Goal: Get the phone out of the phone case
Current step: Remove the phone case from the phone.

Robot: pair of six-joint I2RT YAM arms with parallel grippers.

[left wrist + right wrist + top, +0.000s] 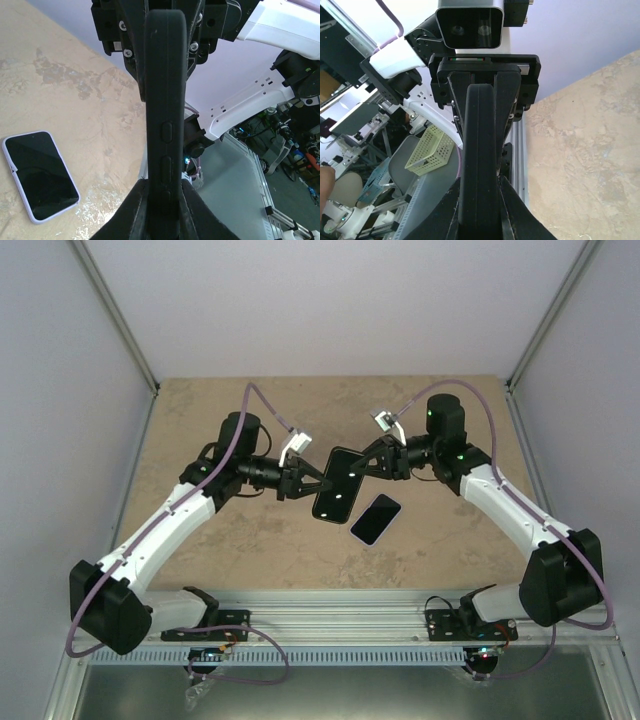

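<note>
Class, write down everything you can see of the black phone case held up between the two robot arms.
The matte black, rubbery-looking phone case is a slim slab with rounded corners and raised oval buttons along one side edge. From above its broad face looks glossy. It hangs tilted above the beige stone-patterned table, touched only by the left end effector and right end effector, each shut on it from opposite sides. A phone sits inside.

The left arm [165, 520] and the right arm [505, 502] are made of white links and black joints. A purple cable [262, 398] is routed along each. Silver screws [124, 52] are seen behind the black fingers [137, 75].
</note>
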